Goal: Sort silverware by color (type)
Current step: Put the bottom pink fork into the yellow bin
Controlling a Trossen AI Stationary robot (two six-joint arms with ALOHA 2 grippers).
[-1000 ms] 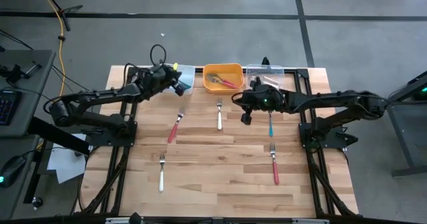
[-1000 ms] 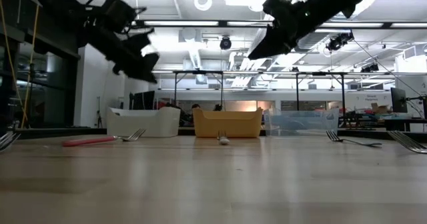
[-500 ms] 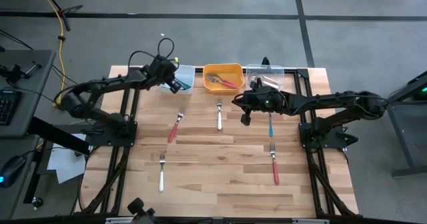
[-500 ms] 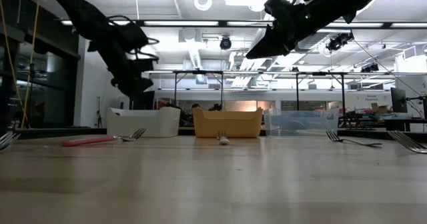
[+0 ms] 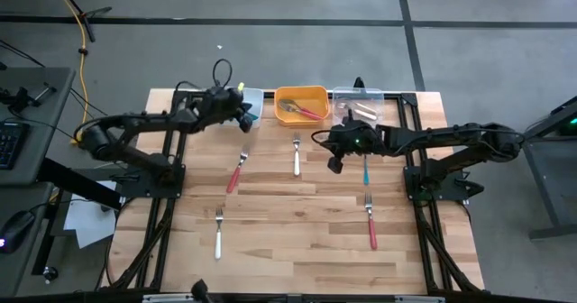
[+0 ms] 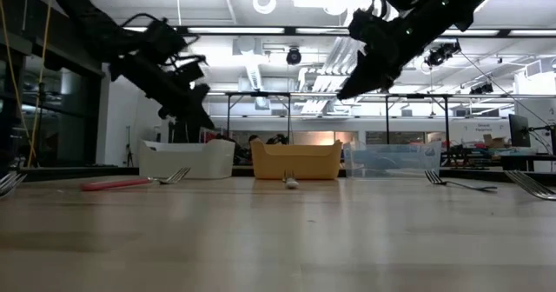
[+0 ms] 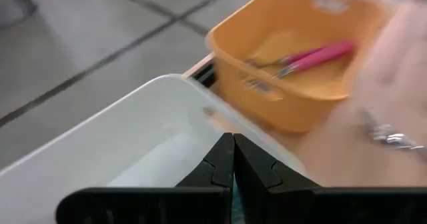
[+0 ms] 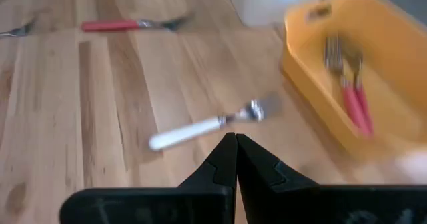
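A large hall with ceiling strip lights and rows of distant tables lies behind the wooden desk, which stands on a grey floor crossed by dark lines.

The left arm reaches in from the desk's left side to the back edge, where the left gripper hangs over the white bin; its fingers are pressed together with nothing between them. The right arm stretches in from the right side, and the right gripper hovers above the desk in front of the clear bin, just beside the blue-handled fork; its fingers are likewise closed on nothing.

Three bins stand in a row along the back edge: the white bin at the left, the orange bin in the middle and the clear bin at the right. The orange bin holds two red-handled forks lying side by side. Two utensils with pale handles lie in the clear bin.

Five forks lie loose on the desk, well apart from one another. A white-handled fork sits just in front of the orange bin. A red-handled fork lies tilted to its left. The blue-handled fork lies in front of the clear bin. Nearer the front edge, a second white-handled fork lies at the left and a second red-handled fork at the right.
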